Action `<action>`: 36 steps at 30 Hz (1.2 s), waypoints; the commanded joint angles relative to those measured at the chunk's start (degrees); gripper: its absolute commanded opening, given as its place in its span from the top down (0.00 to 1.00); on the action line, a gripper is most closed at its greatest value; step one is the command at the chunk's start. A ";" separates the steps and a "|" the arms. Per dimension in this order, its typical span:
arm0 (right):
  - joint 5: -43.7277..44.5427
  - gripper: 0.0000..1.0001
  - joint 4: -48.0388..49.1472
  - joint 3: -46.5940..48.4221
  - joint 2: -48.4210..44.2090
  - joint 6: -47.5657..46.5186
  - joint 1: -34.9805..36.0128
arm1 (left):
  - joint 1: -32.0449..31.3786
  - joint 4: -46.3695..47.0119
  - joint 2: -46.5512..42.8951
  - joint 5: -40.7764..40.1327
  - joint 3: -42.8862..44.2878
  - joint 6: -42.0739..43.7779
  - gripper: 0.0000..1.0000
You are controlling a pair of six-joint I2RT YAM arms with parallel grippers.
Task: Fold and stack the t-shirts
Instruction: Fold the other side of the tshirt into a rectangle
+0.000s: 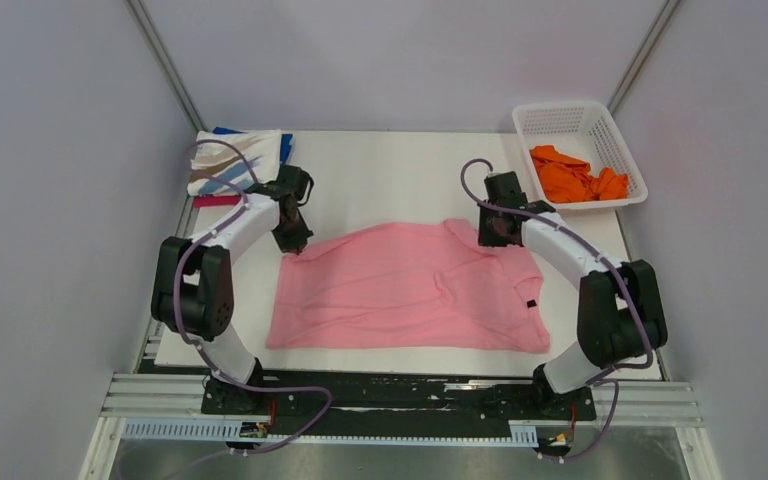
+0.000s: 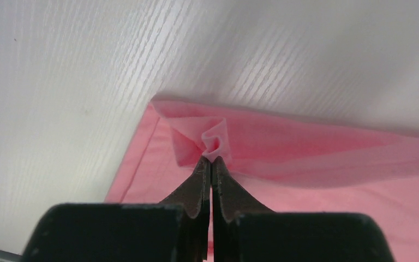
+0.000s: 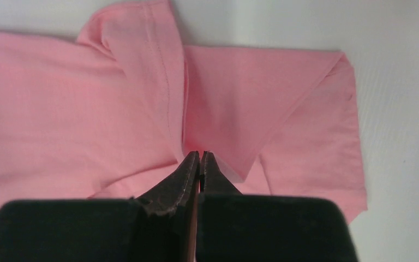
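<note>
1. The pink t-shirt [image 1: 410, 285] lies spread out in the middle of the white worktop [image 1: 380, 170], hem toward the left arm and collar end toward the right arm.
2. The left tool [image 2: 211, 159] is down at the shirt's far left corner. Its fingers are pressed tight together, pinching a small curl of pink cloth right at the tips.
3. Over to the right tool [image 3: 199, 155]: it sits at the far right of the shirt, by the folded-in sleeve. Its tips are clamped on a raised crease of the pink fabric.
4. At the far left corner of the worktop a white streaked t-shirt [image 1: 235, 160] lies folded. A blue t-shirt [image 1: 228, 130] peeks out behind it, and a magenta t-shirt [image 1: 215, 201] shows as an edge at its near side.
5. At the far right, an orange t-shirt [image 1: 575, 175] lies crumpled inside the white lattice basket [image 1: 560, 115].
</note>
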 commanded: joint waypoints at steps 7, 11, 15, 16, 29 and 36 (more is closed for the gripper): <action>3.57 1.00 -18.01 -2.66 -12.18 3.14 7.77 | -0.42 -1.15 -12.90 -1.41 -7.87 0.67 1.00; 5.58 1.00 -27.11 -0.59 -15.27 3.89 10.36 | -0.44 -1.72 -16.74 -1.70 -9.92 1.07 1.00; 4.84 1.00 -29.39 0.71 -16.61 4.56 12.96 | -0.44 -3.27 -18.65 -3.15 -11.35 0.94 1.00; 5.06 1.00 -29.82 1.00 -16.51 4.59 13.19 | -0.44 -3.50 -18.91 -3.38 -11.93 0.88 1.00; 8.71 1.00 -38.83 7.92 -15.73 8.45 15.18 | -0.44 -0.85 -17.64 -0.75 -14.13 0.32 1.00; 9.73 1.00 -39.04 7.16 -17.45 9.55 15.18 | 2.10 -1.48 -17.21 -0.73 -14.05 1.06 1.00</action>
